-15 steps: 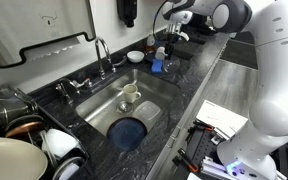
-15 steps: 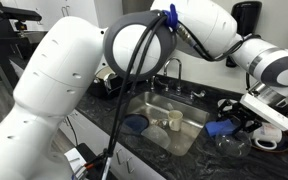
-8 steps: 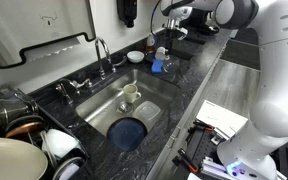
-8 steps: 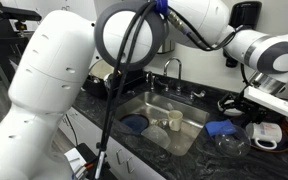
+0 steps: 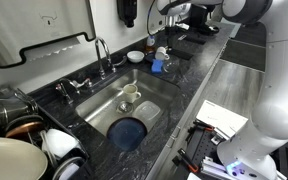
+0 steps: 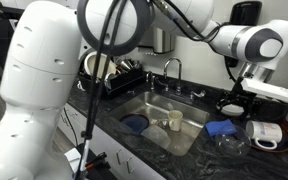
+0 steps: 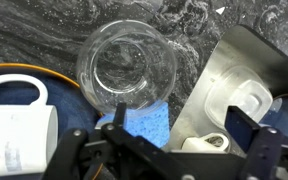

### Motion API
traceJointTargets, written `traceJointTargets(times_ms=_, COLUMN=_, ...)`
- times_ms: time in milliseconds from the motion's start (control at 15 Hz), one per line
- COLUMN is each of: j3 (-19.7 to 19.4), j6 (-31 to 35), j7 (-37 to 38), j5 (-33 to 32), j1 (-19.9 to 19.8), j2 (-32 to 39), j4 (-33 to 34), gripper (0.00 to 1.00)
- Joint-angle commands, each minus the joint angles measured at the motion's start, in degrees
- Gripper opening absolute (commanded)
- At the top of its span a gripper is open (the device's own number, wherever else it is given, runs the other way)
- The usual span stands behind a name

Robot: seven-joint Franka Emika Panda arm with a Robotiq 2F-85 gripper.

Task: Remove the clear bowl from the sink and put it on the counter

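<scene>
Judging by how things lie, you have the job all but done. The counter (image 5: 189,88) runs down the right of an exterior view, and its speckled stone fills the top of the wrist view; the sink (image 5: 102,102) sits mid-frame in that exterior view and shows as a steel slab at the right edge of the wrist view. The bowl (image 7: 127,68) stands upright and empty on the stone in the upper middle of the wrist view, outside the sink and just beside a sponge (image 7: 149,125). So the lift out and the set-down both look finished.

Your claw (image 7: 169,150) enters from the bottom of the wrist view; its fingers are spread wide, one at lower left and one at lower right; it holds nothing, and the bowl lies beyond the fingertips. In both exterior views the arm's end sits high in the frame, well above the stone. I judge that all that is left is to draw the arm clear without brushing the bowl or the mug (image 7: 14,125) at lower left of the wrist view.

Counting, largest first:
- one counter
- one sink
- one dark-blue dish (image 5: 127,131) in the sink's near end
- one white mug
- one clear bowl
- one blue sponge
- one cream cup (image 5: 129,95) in the sink's far end

The stack of dishes (image 5: 24,140) at lower left of that exterior view is too crowded for you to count.
</scene>
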Motion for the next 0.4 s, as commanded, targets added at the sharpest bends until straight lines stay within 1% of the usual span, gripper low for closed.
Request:
traceJointTargets(times_ms=0, j3=-1.0, j6=5.5, j7=-3.9, j5=-6.0, j1=4.2, j2=-9.2, j4=-9.3, gripper=1.00)
traceJointTargets(times_ms=133, j3=-1.1, j6=9.0, j7=-5.2, j5=-8.0, j1=5.6, j2=-12.8, j4=-12.5, gripper=1.00)
traceJointTargets(times_ms=333, j3=-1.6, j6=12.4, j7=-6.0, j5=-7.4, j1=6.3, j2=-16.9, j4=-15.9, gripper=1.00)
